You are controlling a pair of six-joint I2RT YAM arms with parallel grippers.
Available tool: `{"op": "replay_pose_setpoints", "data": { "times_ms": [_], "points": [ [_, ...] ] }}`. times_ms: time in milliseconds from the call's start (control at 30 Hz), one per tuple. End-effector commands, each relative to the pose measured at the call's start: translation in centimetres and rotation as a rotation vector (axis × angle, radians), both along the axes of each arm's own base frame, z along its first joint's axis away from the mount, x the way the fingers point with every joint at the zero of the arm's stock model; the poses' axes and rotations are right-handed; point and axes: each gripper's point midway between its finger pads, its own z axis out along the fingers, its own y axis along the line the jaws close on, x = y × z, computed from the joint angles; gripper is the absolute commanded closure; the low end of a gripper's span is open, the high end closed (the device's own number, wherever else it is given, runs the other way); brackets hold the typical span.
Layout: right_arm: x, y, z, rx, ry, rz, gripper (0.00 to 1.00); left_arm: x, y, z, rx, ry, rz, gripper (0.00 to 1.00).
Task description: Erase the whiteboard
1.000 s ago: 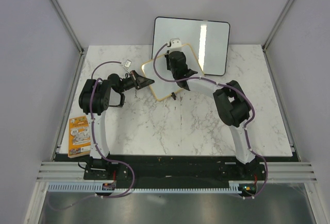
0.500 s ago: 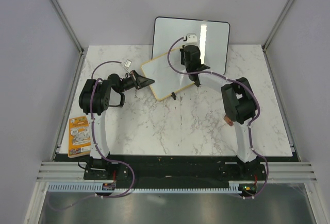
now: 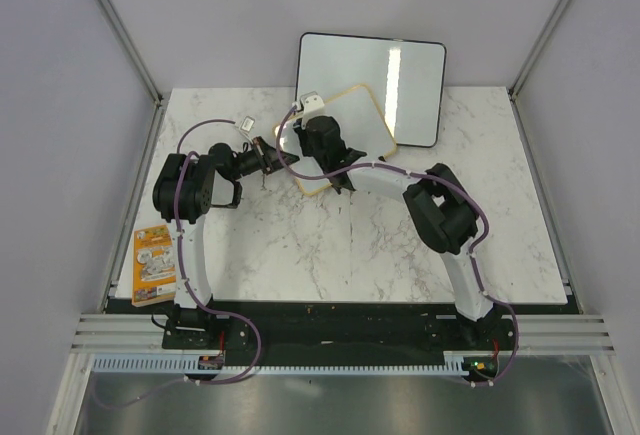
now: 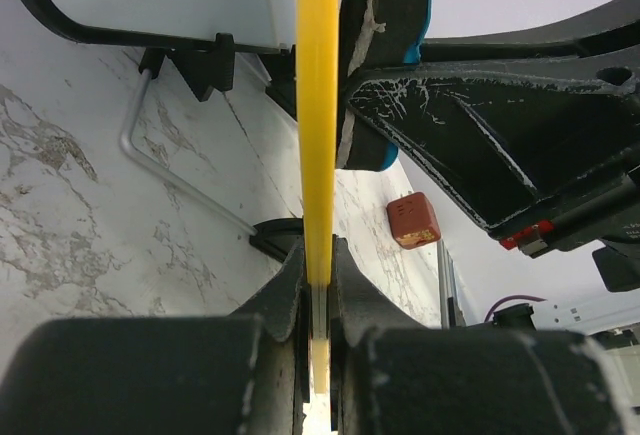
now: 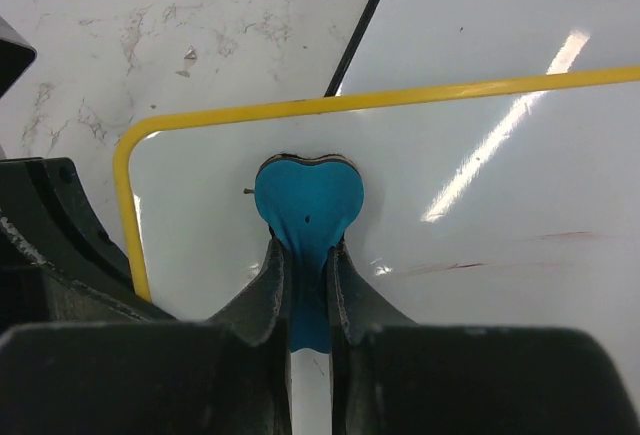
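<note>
Left pincer (image 4: 318,267) tight on the whiteboard (image 5: 560,175) rim, right pincer (image 5: 305,255) tight on a blue eraser (image 5: 308,195) (its stem hidden)

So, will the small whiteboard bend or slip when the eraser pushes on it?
Probably stiff: the whiteboard shows a straight edge with the eraser against its face. It looks thin, so likely light and apt to shift; the left end effector clamped on its frame should steady it. Its glossy face, showing glare, is probably slippery.
</note>
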Motion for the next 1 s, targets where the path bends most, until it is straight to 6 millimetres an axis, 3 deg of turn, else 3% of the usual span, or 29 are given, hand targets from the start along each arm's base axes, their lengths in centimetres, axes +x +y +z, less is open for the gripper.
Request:
{"op": "replay_pose_setpoints", "data": {
  "times_ms": [0,67,167,267,367,467,533,700,967],
  "points": [
    [1.1,-3.3,-4.1,-0.07,0.089,-0.087,1.0,-2.1,-1.2,2.7,0.002,-0.303,-0.086,0.98],
    [2.3,-5.4,-4.0,-0.075,0.084,-0.152,1.0,-2.1,-1.3,2.7,0.001,-0.301,-0.088,0.98],
    [5.1,-10.8,-3.9,-0.069,0.09,-0.266,1.0,-2.0,-1.2,2.7,0.002,-0.302,-0.084,0.98],
    [6.6,-14.3,-3.2,-0.069,0.082,-0.337,1.0,-2.1,-1.2,2.7,0.002,-0.301,-0.086,0.98],
    [7.4,-16.8,-2.7,-0.092,0.074,-0.407,1.0,-2.1,-1.3,2.7,0.002,-0.303,-0.087,0.98],
    [7.5,-17.7,-3.0,-0.117,0.084,-0.432,1.0,-2.1,-1.2,2.7,0.002,-0.304,-0.086,0.98],
    [7.3,-16.9,-3.6,-0.103,0.104,-0.389,1.0,-2.1,-1.3,2.7,0.002,-0.302,-0.086,0.98],
    [5.6,-12.4,-4.5,-0.083,0.119,-0.249,1.0,-2.1,-1.3,2.8,0.002,-0.304,-0.087,0.98],
    [2.3,-3.7,-1.5,-0.038,0.059,-0.057,1.0,-2.1,-1.3,2.7,0.001,-0.301,-0.088,0.98]
  ]
}}
